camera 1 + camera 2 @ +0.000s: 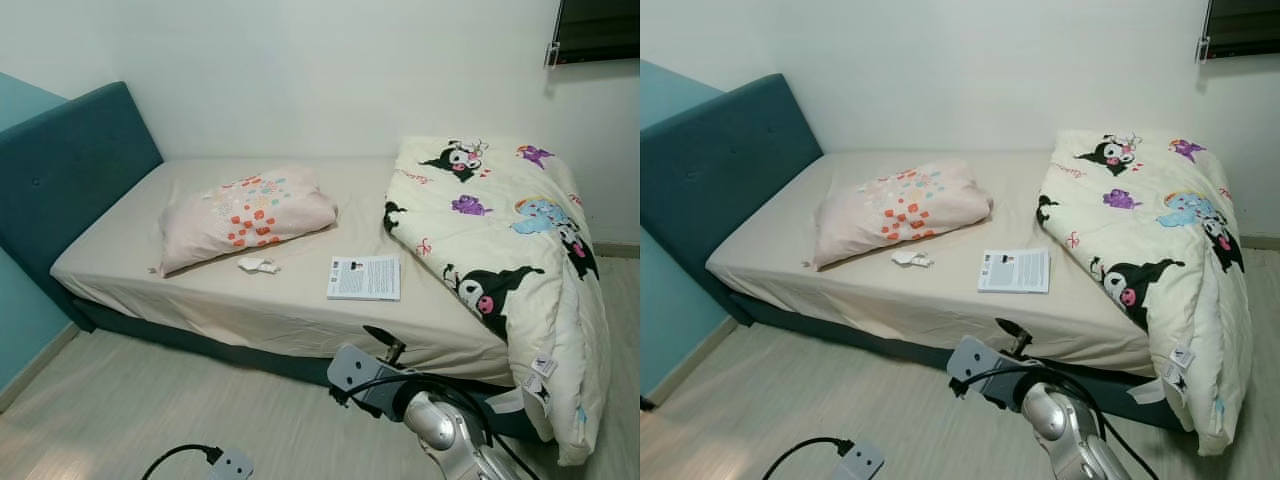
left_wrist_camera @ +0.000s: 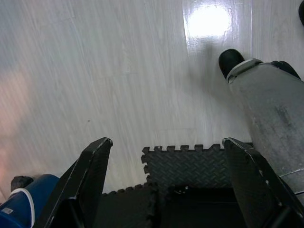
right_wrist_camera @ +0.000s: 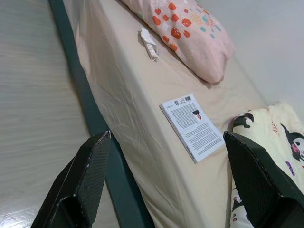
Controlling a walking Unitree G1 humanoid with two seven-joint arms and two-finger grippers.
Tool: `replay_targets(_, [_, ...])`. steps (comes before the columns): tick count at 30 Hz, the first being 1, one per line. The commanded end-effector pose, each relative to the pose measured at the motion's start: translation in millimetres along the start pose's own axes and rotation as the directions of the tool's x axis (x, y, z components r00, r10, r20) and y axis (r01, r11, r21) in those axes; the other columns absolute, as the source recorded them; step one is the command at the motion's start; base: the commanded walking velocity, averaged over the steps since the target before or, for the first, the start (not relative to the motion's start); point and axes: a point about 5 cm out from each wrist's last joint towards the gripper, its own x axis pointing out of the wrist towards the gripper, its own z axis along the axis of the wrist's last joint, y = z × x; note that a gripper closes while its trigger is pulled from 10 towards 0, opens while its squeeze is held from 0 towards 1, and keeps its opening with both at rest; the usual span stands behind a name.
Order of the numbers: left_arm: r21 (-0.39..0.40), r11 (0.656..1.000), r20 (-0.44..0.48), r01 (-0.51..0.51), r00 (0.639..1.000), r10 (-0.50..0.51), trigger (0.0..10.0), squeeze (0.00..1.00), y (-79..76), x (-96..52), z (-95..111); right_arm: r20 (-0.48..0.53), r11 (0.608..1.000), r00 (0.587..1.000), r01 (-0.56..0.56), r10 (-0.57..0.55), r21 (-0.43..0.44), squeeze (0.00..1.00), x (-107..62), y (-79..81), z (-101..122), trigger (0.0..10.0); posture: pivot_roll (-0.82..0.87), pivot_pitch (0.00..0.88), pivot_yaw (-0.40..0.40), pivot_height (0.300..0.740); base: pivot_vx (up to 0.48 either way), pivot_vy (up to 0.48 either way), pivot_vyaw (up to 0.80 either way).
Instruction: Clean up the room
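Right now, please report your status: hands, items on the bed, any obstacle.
Right hand open, empty, raised before the bed. Left hand open, over floor. Booklet and crumpled paper lie beside pillow. Path clear.

Your right gripper is cut off at the frame bottom, so you see just the two spread fingers. Beyond them, the booklet's print is too small to read, and the crumpled scrap farther off is too small to identify. The quilt beside the far finger runs out of frame.
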Motion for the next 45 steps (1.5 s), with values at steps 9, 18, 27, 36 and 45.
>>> replay_targets(9, [0.008,1.000,-0.030,-0.014,0.999,0.014,10.0,0.00,5.9,-1.3,-10.6,0.017,1.000,1.000,-0.008,0.008,0.012,0.00,-2.1,4.1,4.5,10.0,-0.18,0.000,0.190,0.740,0.000,0.000,0.00])
replay_targets(18, [-0.011,1.000,-0.048,-0.029,0.998,0.028,10.0,0.00,9.1,-2.5,-19.2,0.022,1.000,1.000,-0.012,0.011,0.014,0.00,-1.1,10.5,9.0,10.0,-0.15,0.000,0.178,0.740,0.000,0.000,0.00])
replay_targets(27, [-0.045,0.997,-0.041,-0.058,0.998,0.056,10.0,0.00,13.5,-3.5,-23.1,0.027,1.000,1.000,-0.014,0.014,0.019,0.00,1.1,16.8,14.5,10.0,-0.11,0.000,0.158,0.740,0.000,0.000,0.00])
replay_targets(36, [-0.103,0.992,-0.017,-0.079,0.997,0.078,10.0,0.00,12.0,-3.4,-23.5,0.065,1.000,0.998,0.005,-0.003,-0.025,0.00,-0.1,26.7,9.4,10.0,-0.12,0.000,0.123,0.740,0.000,0.000,0.00])
replay_targets(45, [-0.196,0.977,0.015,-0.088,0.996,0.092,10.0,0.00,7.5,-2.9,-22.6,0.066,0.999,0.997,0.040,-0.041,0.012,0.00,-4.8,20.1,5.0,10.0,-0.10,0.000,0.095,0.740,0.000,0.000,0.00])
